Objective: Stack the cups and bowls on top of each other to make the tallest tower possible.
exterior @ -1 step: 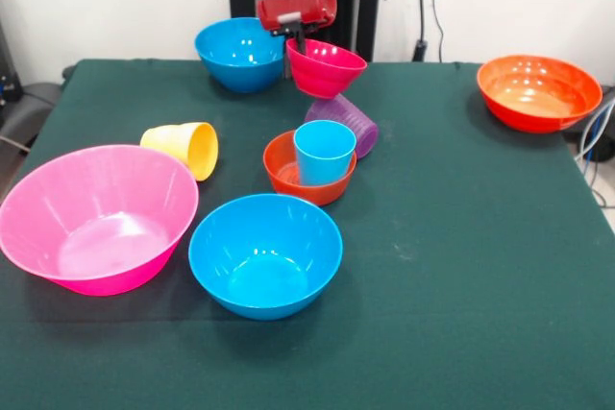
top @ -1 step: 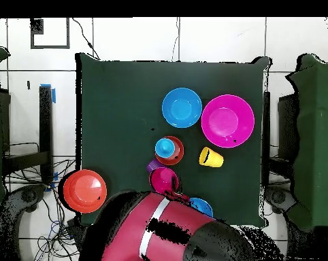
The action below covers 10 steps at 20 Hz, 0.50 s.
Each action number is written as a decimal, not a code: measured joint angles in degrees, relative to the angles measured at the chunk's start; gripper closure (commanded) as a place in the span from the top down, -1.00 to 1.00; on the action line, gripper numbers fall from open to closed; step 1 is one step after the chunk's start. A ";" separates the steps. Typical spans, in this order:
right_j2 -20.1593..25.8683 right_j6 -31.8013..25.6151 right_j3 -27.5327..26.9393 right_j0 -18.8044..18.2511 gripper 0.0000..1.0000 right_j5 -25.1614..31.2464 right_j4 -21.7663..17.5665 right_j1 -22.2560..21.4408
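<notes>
My gripper (exterior @ -1 step: 298,45) is shut on the rim of the small magenta bowl (exterior @ -1 step: 327,69), which hangs tilted above the table beside the far blue bowl (exterior @ -1 step: 238,53). In front of it the light blue cup (exterior @ -1 step: 324,153) stands upright inside the small orange-red bowl (exterior @ -1 step: 288,178). The ribbed purple cup (exterior @ -1 step: 352,120) lies on its side just behind that pair. In the overhead view the magenta bowl (top @ -1 step: 163,179) sits just off the cup (top @ -1 step: 165,147) and the orange-red bowl (top @ -1 step: 175,158).
A yellow cup (exterior @ -1 step: 187,148) lies on its side to the left. The big pink bowl (exterior @ -1 step: 96,218) and a second blue bowl (exterior @ -1 step: 264,254) stand near the front edge. A wide orange bowl (exterior @ -1 step: 538,91) sits at the far right corner of the green table (exterior @ -1 step: 461,266).
</notes>
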 measured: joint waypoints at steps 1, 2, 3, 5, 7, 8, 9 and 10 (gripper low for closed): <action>0.00 0.00 -0.14 0.00 -1.00 0.00 0.00 0.00; 0.00 0.00 -0.55 0.00 -1.00 0.00 0.00 -0.01; 0.01 0.00 -0.80 0.00 -1.00 0.00 -0.01 -0.06; 0.01 0.00 -1.12 -0.01 -1.00 0.24 -0.07 -0.22; 0.23 0.00 -1.68 -0.28 -1.00 1.65 -1.00 -0.74; 0.34 0.00 -1.76 -0.39 -1.00 2.08 -1.28 -0.86; 1.10 0.00 -2.21 -1.19 -1.00 4.53 -3.26 -1.68; 1.29 0.00 -2.30 -1.40 -1.00 5.10 -3.71 -1.86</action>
